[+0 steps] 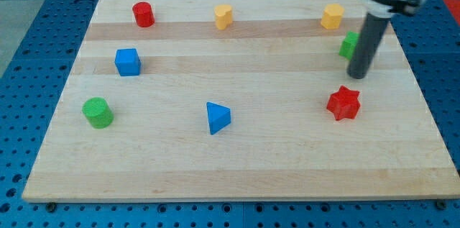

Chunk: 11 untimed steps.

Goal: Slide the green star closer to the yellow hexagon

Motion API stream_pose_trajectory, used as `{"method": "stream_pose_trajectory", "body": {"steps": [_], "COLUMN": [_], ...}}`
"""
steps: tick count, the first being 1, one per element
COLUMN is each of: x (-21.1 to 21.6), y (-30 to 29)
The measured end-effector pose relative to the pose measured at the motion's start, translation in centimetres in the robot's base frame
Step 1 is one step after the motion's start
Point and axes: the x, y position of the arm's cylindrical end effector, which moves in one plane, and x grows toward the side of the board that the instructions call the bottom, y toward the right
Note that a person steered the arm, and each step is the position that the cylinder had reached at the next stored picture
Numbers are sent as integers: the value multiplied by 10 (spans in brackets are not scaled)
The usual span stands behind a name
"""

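The green star (348, 44) sits near the board's right edge, toward the view's top, and only its left part shows; our rod covers the rest. The yellow hexagon (331, 16) lies just above it and slightly to the left, near but apart.

Our tip (358, 76) is at the rod's lower end, just below the star and a little to its right. Whether the rod touches the star we cannot tell, since the two overlap in this view. We have no jaws, so nothing is held; the rod can only push.

We judge this to be the approach or the very start of the push. The tip is on the side of the star away from the hexagon, which is the right place to shove from. The next move calls for a short push toward the view's top and a bit left, aimed through the star's middle so it does not spin off sideways. It should stop before the star knocks the hexagon.

Farther out, a red star (343, 103) lies below the tip, clear of the path. A yellow block (223, 16), red cylinder (144, 14), blue cube (128, 62), green cylinder (97, 112) and blue triangle (217, 117) are well apart on the wooden board (287, 163).
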Motion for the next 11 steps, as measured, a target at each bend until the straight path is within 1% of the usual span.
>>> {"method": "stream_pose_trajectory", "body": {"steps": [1, 3, 8, 10, 11], "x": [-7, -21, -88, -108, -83], "y": [30, 10, -21, -31, -45]}}
